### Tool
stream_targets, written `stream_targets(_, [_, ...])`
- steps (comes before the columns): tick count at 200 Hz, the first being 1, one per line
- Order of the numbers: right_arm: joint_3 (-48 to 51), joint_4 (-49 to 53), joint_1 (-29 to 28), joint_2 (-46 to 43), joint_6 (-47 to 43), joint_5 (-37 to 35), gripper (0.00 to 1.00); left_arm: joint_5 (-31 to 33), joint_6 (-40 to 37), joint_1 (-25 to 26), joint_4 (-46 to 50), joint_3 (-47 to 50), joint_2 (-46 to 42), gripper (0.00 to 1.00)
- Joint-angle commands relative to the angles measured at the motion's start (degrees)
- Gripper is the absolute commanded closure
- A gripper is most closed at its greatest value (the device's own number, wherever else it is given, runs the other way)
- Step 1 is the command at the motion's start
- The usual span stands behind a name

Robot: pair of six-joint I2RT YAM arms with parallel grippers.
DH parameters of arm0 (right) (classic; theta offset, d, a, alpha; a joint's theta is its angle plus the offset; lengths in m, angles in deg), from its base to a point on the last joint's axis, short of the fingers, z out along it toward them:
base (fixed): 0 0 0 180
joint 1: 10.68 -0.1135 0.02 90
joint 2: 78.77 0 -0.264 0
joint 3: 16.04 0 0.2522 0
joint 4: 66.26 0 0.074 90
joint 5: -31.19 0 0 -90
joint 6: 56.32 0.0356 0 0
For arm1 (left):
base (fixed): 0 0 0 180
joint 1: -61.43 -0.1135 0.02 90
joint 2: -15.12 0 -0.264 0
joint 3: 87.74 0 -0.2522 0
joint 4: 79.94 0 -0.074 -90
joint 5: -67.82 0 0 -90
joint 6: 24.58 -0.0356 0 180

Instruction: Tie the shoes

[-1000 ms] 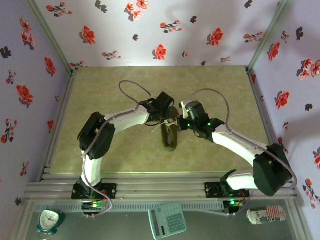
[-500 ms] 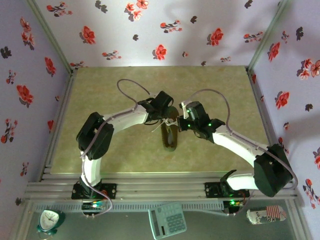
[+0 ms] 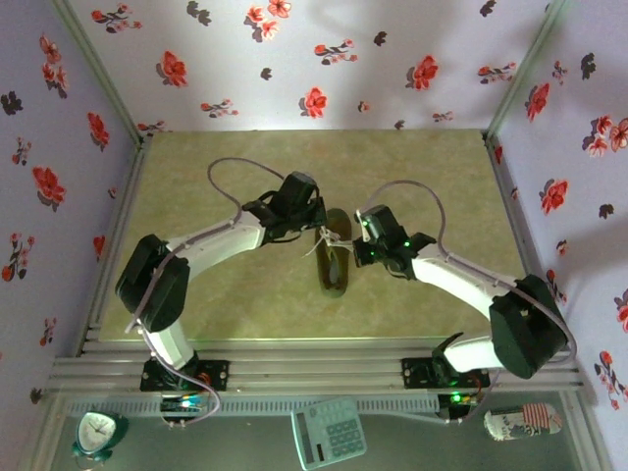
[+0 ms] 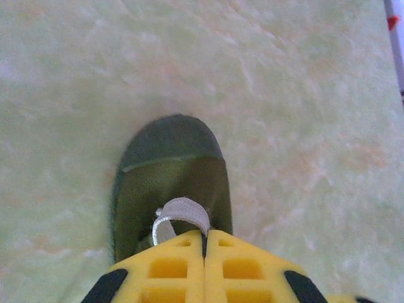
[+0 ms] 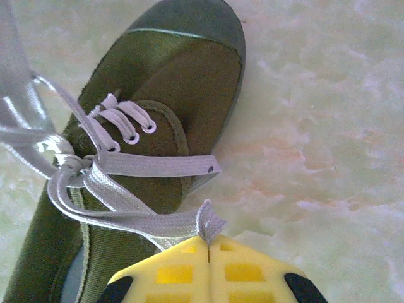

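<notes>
The olive-green sneaker (image 3: 335, 267) lies lengthwise at the middle of the overhead frame, on the pale green marbled table (image 3: 206, 177); its white laces (image 5: 120, 165) are crossed and bunched at the left of the right wrist view, over the dark upper, with the rounded toe toward the top of that frame; from the bunch one flat strand runs down to the bottom centre, where the right gripper (image 5: 208, 241) has its yellow fingers pressed together on the lace's end; in the left wrist view the sneaker's toe (image 4: 172, 148) points up the frame, and the left gripper (image 4: 204, 237), at the bottom centre, is likewise closed, pinching a small white loop of lace (image 4: 183, 213); from overhead both grippers meet at the shoe's upper end, the left arm (image 3: 211, 240) coming from the left, the right arm (image 3: 451, 280) from the right; flowered walls (image 3: 324, 59) stand around the table; a calculator (image 3: 329, 432) lies at the bottom edge.
</notes>
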Motion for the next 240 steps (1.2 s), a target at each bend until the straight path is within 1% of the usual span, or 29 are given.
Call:
stream_targets(1, [-1.99,1.71,0.72,1.41,-0.82,-1.95,1.00,-10.18,-4.70,-1.11,-3.78,3.10,-2.75,1.00])
stream_targets(19, [-2.73,1.75,1.08,2.55,-0.74,-1.55,1.00,-14.86,-7.51,-1.51,-3.90,4.97,-3.43,1.00])
stream_targets(55, [-4.42,1.70,1.61,4.16,-0.51,-1.17,1.00,-19.52,-12.70,-1.94,-3.90,9.23,-6.22,1.00])
stream_targets(85, [-5.69,1.76,2.61,5.77,-0.31,-0.47,1.00,-25.15,-19.62,-2.08,-2.98,11.36,-7.91,1.00])
stream_targets(110, [-7.17,2.37,3.29,7.26,-0.29,-0.10,1.00,-27.03,-25.31,-2.17,-1.69,13.89,-9.89,1.00])
stream_targets(139, [-8.70,2.82,4.16,8.65,-0.51,0.67,1.00,-26.73,-29.92,-2.26,0.94,15.80,-10.32,1.00])
stream_targets(164, [-10.02,3.26,4.44,9.49,-0.83,1.22,1.00,-25.98,-33.39,-2.22,4.17,15.07,-8.82,1.00])
stream_targets(240, [-12.05,4.59,5.14,10.35,-2.05,1.68,1.00,-17.16,-41.85,-2.17,17.50,8.80,-5.53,1.00])
